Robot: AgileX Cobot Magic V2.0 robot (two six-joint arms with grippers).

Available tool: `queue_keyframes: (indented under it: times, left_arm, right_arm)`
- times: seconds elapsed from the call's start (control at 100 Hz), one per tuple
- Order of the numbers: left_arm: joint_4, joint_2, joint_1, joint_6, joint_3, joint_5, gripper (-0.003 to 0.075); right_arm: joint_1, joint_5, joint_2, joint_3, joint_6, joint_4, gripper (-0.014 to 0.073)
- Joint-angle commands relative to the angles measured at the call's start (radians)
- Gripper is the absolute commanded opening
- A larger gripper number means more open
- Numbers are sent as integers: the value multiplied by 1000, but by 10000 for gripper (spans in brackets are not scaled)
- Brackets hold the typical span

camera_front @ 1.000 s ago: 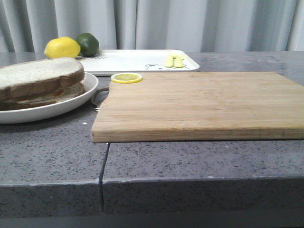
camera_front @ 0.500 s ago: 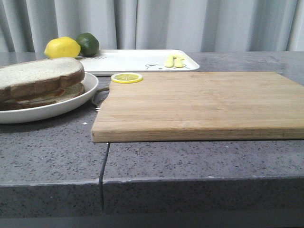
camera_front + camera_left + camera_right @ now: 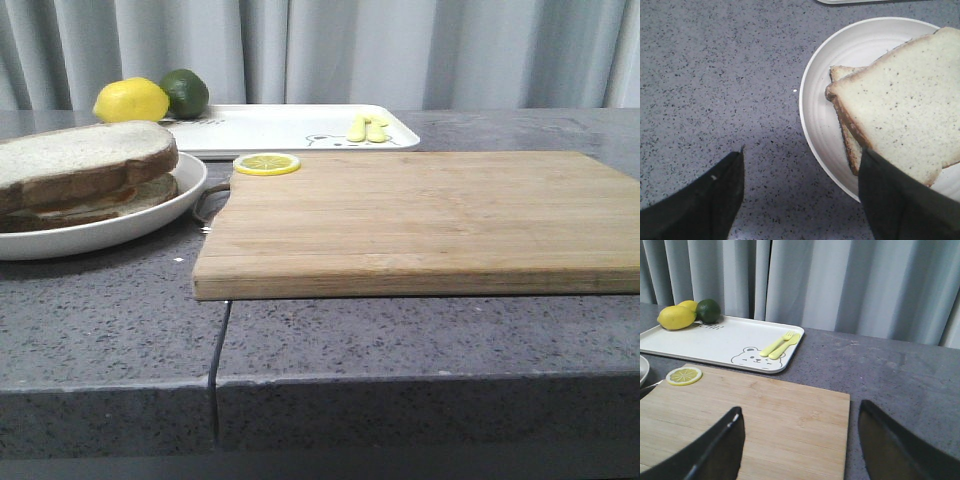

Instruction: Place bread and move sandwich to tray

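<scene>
Our left pincer [image 3: 800, 200] hangs spread wide over the speckled grey worktop [image 3: 715, 75], pinching nothing, with one dark finger crossing the near rim of the round white plate [image 3: 815, 115] and overlapping a corner of the top slice, though we cannot tell whether it touches. The sandwich [image 3: 900, 120] lies on that plate, off to one side of the pincer's gap, so we judge the coming move turns on shifting the pincer sideways until the stack sits between the fingers. The top slice is a soft, pale, finely flecked square with a thin brown crust, sitting skewed over the slice beneath, whose corner pokes out. Our right pincer [image 3: 800, 445] is likewise spread and holding nothing, hovering above the smooth, straight-grained wooden board [image 3: 765, 415], well apart from the plate, so the left arm is clearly the nearer one. The tray [image 3: 720, 340], flat, glossy white with rounded corners and a bear drawing, lies beyond the plate, just behind the board, carrying a lemon [image 3: 676, 317], a lime [image 3: 708, 310] and small yellow cutlery [image 3: 780, 345]. A lemon slice [image 3: 684, 375] rests on the board's corner nearest the plate.
</scene>
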Motion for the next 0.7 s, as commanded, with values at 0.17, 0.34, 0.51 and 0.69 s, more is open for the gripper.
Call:
queue_keyframes:
  times: [0.17, 0.34, 0.51, 0.69]
  left_arm:
    - [-13, -8, -5, -9, 10, -93, 441]
    - [-42, -8, -5, -11, 52, -142, 441]
    - [-98, 10, -5, -11, 68, -191, 441]
    - [-122, 81, -5, -11, 68, -197, 441]
  right_arm:
    - [-7, -90, 5, -25, 1, -7, 489]
    - [-7, -91, 5, -25, 1, -7, 489]
    - [-7, -91, 5, -25, 1, -7, 489]
    - [-7, -91, 5, -25, 1, -7, 489]
